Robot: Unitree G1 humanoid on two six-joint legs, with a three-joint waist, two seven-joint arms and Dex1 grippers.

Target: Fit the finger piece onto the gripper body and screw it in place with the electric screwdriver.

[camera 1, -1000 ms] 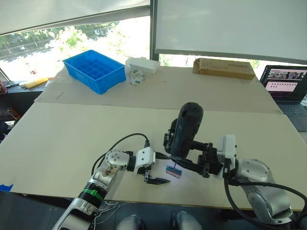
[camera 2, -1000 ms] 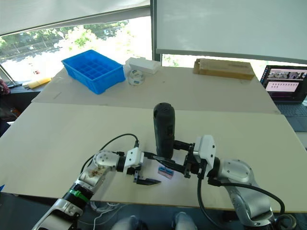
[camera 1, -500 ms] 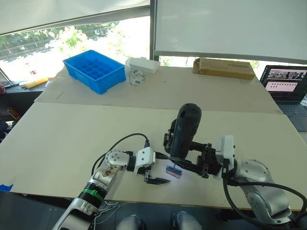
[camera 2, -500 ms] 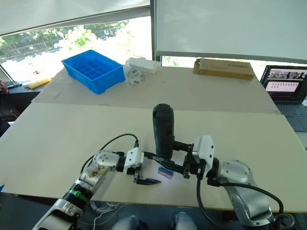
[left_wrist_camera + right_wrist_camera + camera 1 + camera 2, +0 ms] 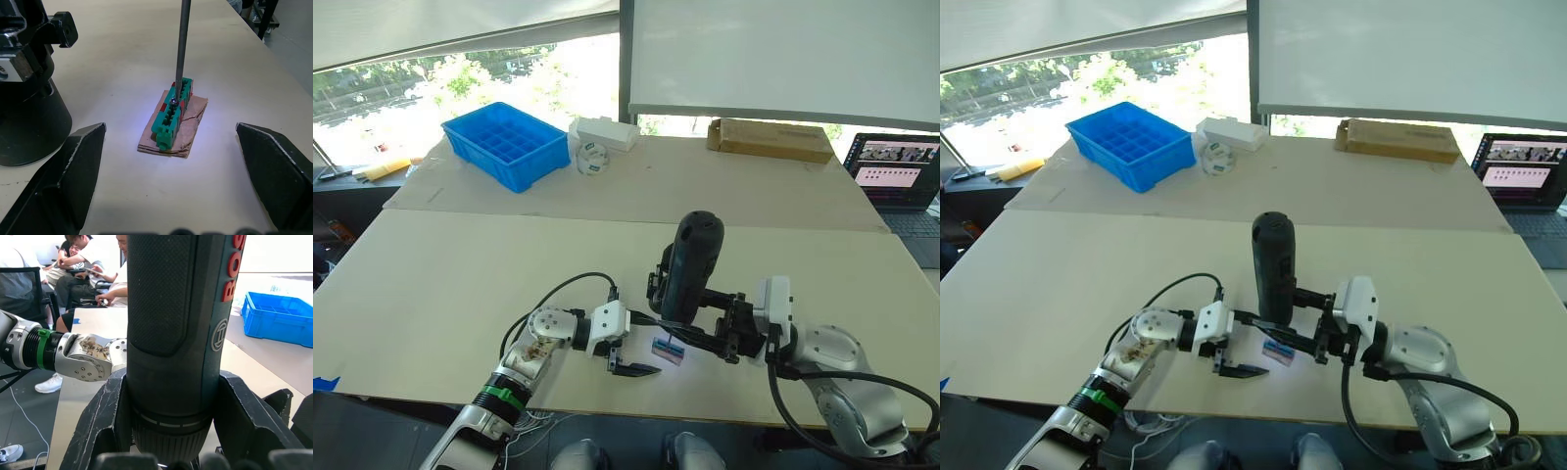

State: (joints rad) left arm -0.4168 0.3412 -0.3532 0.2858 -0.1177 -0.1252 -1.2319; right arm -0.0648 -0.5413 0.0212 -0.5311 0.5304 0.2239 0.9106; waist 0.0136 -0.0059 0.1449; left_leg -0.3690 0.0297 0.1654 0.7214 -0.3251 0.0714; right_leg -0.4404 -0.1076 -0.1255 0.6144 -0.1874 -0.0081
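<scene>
My right gripper [image 5: 693, 315] is shut on the electric screwdriver [image 5: 693, 264], a thick black tool held upright. Its thin metal bit [image 5: 183, 44] points down onto a screw on a small green-and-tan block [image 5: 171, 117] lying on the table. My left gripper [image 5: 644, 343] is open, with one finger on each side of the block and touching nothing. The gripper body [image 5: 29, 122], black with a round base, stands on the table just beyond the block and is partly hidden behind the screwdriver [image 5: 176, 333]. The finger piece is out of view.
At the back of the table are a blue compartment bin [image 5: 506, 143], a white box [image 5: 604, 133], a tape roll [image 5: 592, 160] and a cardboard box [image 5: 769, 139]. A laptop [image 5: 899, 171] sits far right. Seated people [image 5: 93, 269] are beyond the table. The table's front edge [image 5: 607, 397] is close.
My right arm and the screwdriver have shifted very slightly to the left. The left gripper and the block have not moved.
</scene>
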